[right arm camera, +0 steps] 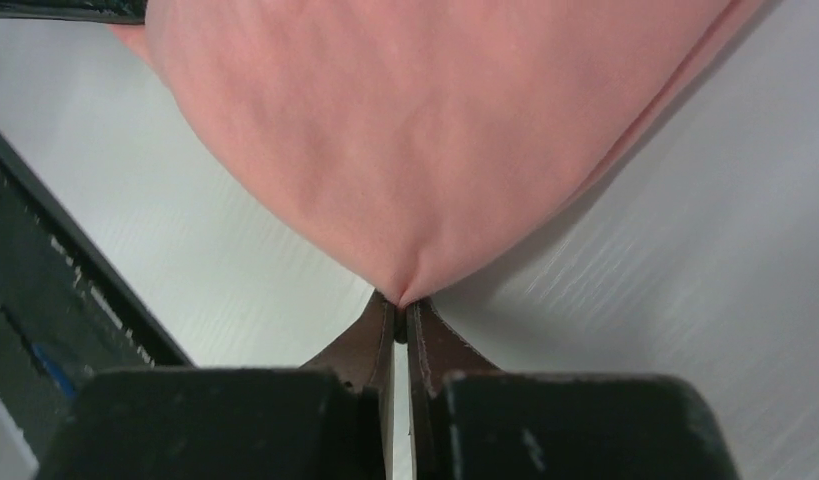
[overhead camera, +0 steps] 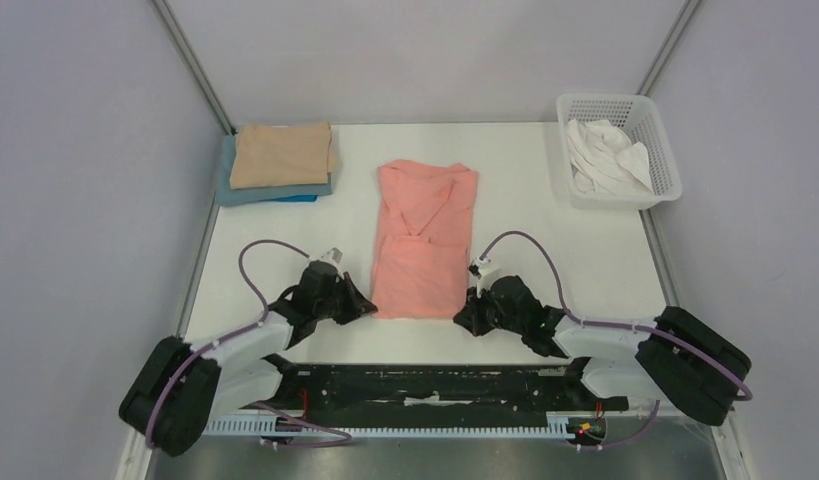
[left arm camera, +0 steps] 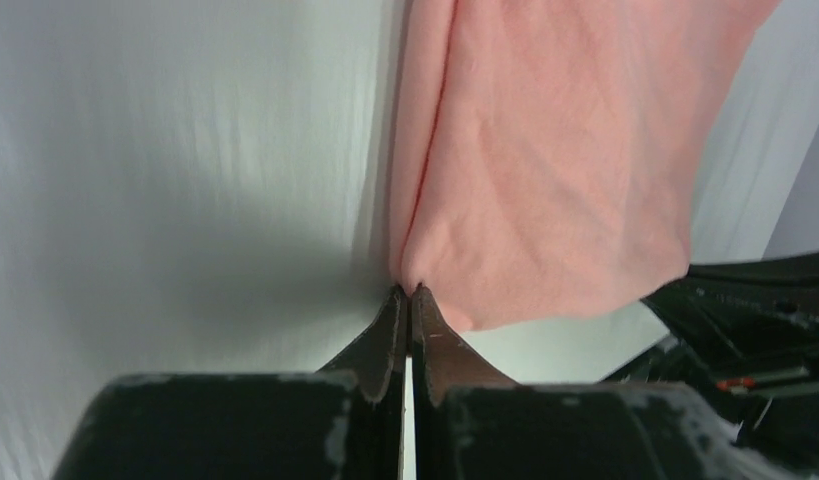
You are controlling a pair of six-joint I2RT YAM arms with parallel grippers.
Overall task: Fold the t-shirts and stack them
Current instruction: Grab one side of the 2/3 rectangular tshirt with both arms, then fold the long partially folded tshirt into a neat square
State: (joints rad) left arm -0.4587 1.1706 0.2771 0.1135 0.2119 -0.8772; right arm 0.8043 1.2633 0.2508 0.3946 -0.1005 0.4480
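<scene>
The salmon-pink t-shirt (overhead camera: 423, 238) lies lengthwise on the middle of the white table, sleeves folded in. My left gripper (overhead camera: 370, 306) is shut on its near left corner; the left wrist view shows the shirt (left arm camera: 555, 160) pinched at the gripper's tips (left arm camera: 411, 290). My right gripper (overhead camera: 463, 314) is shut on its near right corner; the right wrist view shows the shirt (right arm camera: 425, 130) pinched at the gripper's tips (right arm camera: 399, 301). A folded tan t-shirt (overhead camera: 282, 154) sits on a folded blue t-shirt (overhead camera: 270, 193) at the back left. A crumpled white t-shirt (overhead camera: 607, 153) lies in the basket.
A white plastic mesh basket (overhead camera: 661, 160) stands at the back right corner. Grey walls and metal frame posts close in the table on three sides. The black arm rail (overhead camera: 425, 385) runs along the near edge.
</scene>
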